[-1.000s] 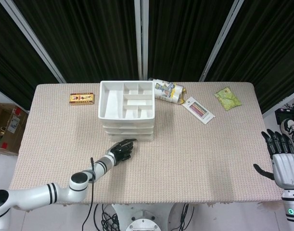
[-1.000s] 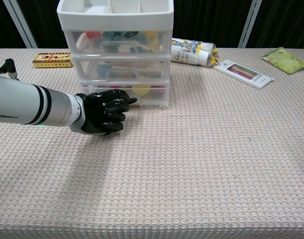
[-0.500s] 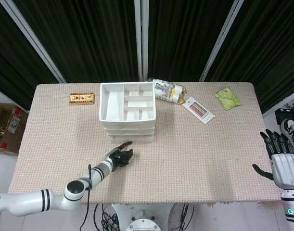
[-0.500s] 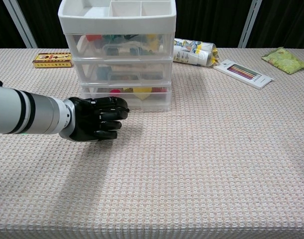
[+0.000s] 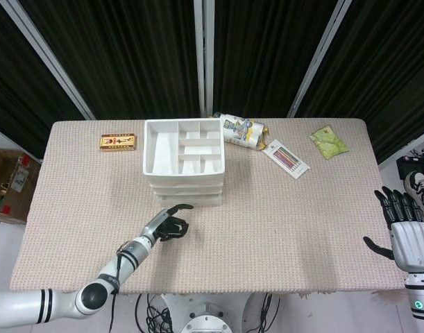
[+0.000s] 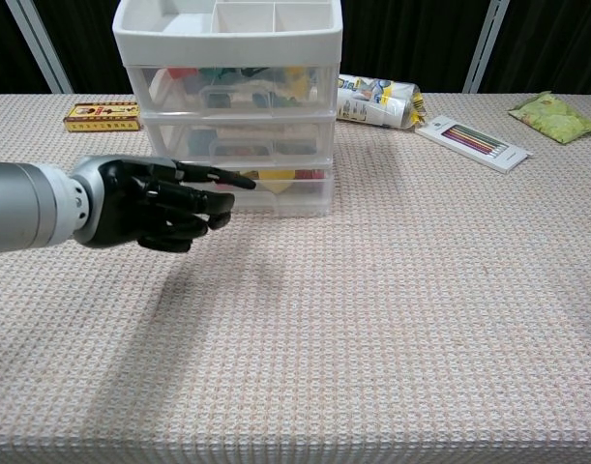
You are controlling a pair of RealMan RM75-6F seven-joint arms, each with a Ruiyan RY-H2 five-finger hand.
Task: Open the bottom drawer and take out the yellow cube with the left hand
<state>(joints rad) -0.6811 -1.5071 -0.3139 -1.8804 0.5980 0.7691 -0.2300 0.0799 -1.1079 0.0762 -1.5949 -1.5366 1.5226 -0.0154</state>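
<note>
The left hand (image 6: 155, 201) is seen raised over the table (image 6: 392, 319), just in front of the white drawer unit (image 6: 229, 106), with nothing held in it: its fingers (image 6: 213, 198) are extended toward the unit's lowest tier, some loosely bent, and no contact with the plastic can be made out. Directly beyond those fingertips, the bottom drawer (image 6: 280, 188) is shown closed, and the yellow cube (image 6: 274, 176) is glimpsed through its clear front, beside a pink object. In the head view the same hand (image 5: 168, 223) is placed just below the unit (image 5: 183, 160), whose open top tray is divided into compartments. Far to that hand's right, at the table's edge, the right hand (image 5: 404, 232) is held upright with its fingers apart and nothing in them. Beyond the left hand and further left, a small yellow box (image 6: 103, 116) is laid flat; beyond and to its right are set a crumpled packet (image 6: 377, 101), a pencil case (image 6: 474, 142) and a green pouch (image 6: 553, 117).
</note>
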